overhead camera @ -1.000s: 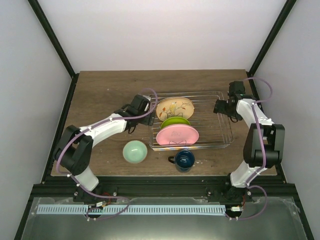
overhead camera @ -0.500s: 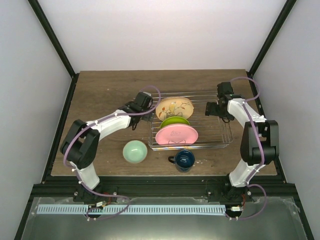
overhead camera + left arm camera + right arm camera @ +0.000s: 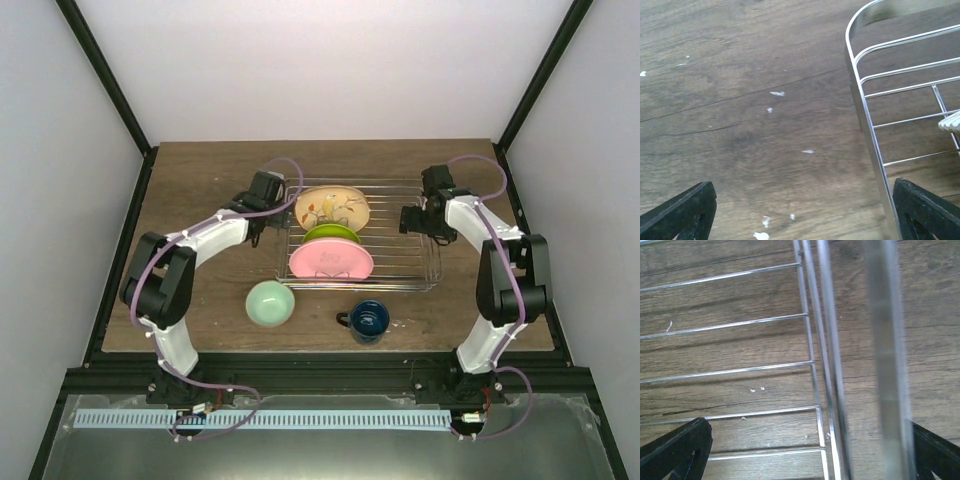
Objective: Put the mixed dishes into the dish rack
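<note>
the rack (image 3: 400, 255) sits on the wooden worktop (image 3: 200, 170), near its middle. three plates stand on edge in the left half of the rack, one behind the other: the cream plate (image 3: 332, 207) farthest back, the green plate (image 3: 332, 233) in the middle, the pink plate (image 3: 331, 261) nearest. the right half of the rack holds no dish.

the bowl (image 3: 270, 303) rests on the worktop outside the rack, near its front left corner, opening up. the mug (image 3: 368, 320) stands upright on the worktop just in front of the rack's front rail, handle pointing left. bowl and mug are well apart.

the left gripper (image 3: 272, 214) is at the rack's left end. in the left wrist view its fingers (image 3: 682, 210) are spread wide, and the rack's rounded corner and end rail (image 3: 865, 115) run down between them, close to the right-hand finger. contact there cannot be told.

the right gripper (image 3: 408, 218) is over the rack's right part, near the back. in the right wrist view its fingers (image 3: 675, 447) are also spread wide, low over the rack's floor wires (image 3: 810, 340), with a blurred upper rail (image 3: 885, 340) close to the lens. neither gripper holds anything.
</note>
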Controlling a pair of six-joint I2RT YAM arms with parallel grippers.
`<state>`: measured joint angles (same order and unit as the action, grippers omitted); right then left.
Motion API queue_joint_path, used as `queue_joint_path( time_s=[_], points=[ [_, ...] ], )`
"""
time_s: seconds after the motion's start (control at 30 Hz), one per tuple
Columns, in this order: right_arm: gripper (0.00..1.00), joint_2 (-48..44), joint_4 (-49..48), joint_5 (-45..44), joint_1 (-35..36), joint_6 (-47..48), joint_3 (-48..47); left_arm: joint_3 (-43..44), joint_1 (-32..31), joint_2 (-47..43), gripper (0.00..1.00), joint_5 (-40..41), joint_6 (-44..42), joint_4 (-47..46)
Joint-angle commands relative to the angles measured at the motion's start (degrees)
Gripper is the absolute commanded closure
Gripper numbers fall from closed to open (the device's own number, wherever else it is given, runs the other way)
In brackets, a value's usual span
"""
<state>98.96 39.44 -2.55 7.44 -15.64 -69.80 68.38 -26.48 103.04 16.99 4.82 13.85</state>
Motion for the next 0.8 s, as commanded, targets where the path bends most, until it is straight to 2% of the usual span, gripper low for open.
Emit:
queue_joint_path(
  time_s=[0.0,0.3,0.77],
  points=[
    [0.0,1.3,0.0,1.0,1.3,-1.1,-2.9,-1.0,4.7,2.9,0.03,5.0,-2.8,4.6],
    [0.0,3.6,0.4,0.6,3.5,-1.6,-5.0,-3.5,10.3,2.5,0.03,3.5,-3.0,3.4],
    [0.0,3.5,-1.3,2.4,6.2,-1.3,-5.4,-3.2,14.8,3.0,0.03,3.2,-4.2,2.5]
  ],
)
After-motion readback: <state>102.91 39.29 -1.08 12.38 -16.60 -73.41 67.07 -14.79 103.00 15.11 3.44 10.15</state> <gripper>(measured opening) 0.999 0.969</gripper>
